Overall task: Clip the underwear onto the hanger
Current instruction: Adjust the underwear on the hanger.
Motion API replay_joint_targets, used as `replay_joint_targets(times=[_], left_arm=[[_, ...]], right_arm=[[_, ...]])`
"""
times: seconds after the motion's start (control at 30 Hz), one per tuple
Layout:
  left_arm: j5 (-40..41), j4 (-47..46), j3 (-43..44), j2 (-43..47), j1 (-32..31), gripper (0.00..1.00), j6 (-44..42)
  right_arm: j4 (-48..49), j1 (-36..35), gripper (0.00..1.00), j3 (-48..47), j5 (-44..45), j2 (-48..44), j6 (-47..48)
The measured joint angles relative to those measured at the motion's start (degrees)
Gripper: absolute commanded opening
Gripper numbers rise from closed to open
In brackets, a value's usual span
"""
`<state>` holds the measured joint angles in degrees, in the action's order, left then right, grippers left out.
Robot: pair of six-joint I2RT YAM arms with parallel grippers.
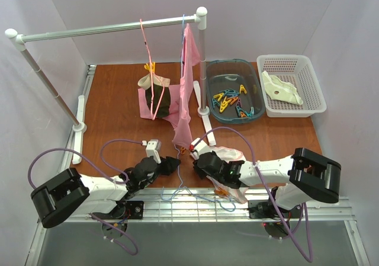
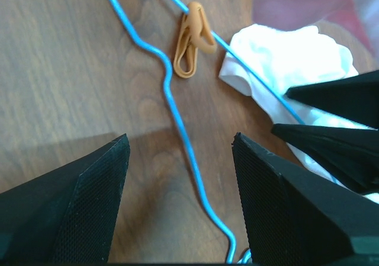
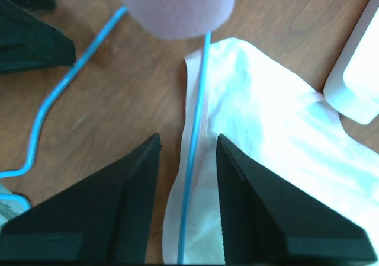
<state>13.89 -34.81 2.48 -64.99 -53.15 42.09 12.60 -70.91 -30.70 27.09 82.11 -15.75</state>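
Note:
The light-blue wire hanger (image 1: 179, 191) lies flat on the table near its front edge. In the left wrist view its wire (image 2: 177, 121) runs between my open left gripper (image 2: 179, 144), with an orange clip (image 2: 190, 38) on the wire further along. The pale underwear (image 1: 229, 154) lies under the hanger's arm. In the right wrist view my open right gripper (image 3: 188, 138) straddles the wire (image 3: 194, 153) where it crosses the underwear's edge (image 3: 260, 135). In the top view both grippers, left (image 1: 172, 164) and right (image 1: 197, 161), face each other closely.
A white drying rack (image 1: 112, 28) spans the back, holding a pink hanger (image 1: 153, 82) with dark underwear and a hanging pink garment (image 1: 188, 82) reaching down near my grippers. A blue tub of clips (image 1: 234, 94) and a white basket (image 1: 293, 85) stand at the back right.

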Motion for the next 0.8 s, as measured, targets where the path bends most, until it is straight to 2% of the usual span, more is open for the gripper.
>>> replay_joint_targets(times=[0.03, 0.13, 0.17, 0.37, 0.6, 0.8], left_arm=[[0.00, -0.31, 0.28, -0.39, -0.15, 0.63, 0.00], [-0.02, -0.85, 0.79, -1.07, -0.24, 0.63, -0.02], [-0.02, -0.87, 0.94, -1.22, -0.24, 0.63, -0.02], [0.00, -1.84, 1.29, -2.45, -0.24, 0.61, -0.02], [0.07, -2.97, 2.08, -3.72, -0.24, 0.61, -0.11], [0.00, -3.63, 5.27, -6.99, -0.24, 0.62, -0.92]], right_arm=[[-0.09, 0.02, 0.27, 0.09, 0.09, 0.26, -0.37], [-1.03, 0.02, 0.03, 0.13, 0.28, 1.77, -1.20], [-1.42, 0.04, 0.01, 0.13, 0.31, 2.23, -1.90], [-7.15, 0.02, 0.01, -1.88, 1.51, 2.75, -6.71], [-17.49, -0.24, 0.01, -6.40, 2.60, 2.75, -17.55], [-20.65, -1.88, 0.01, -8.13, 3.91, 2.91, -26.60]])
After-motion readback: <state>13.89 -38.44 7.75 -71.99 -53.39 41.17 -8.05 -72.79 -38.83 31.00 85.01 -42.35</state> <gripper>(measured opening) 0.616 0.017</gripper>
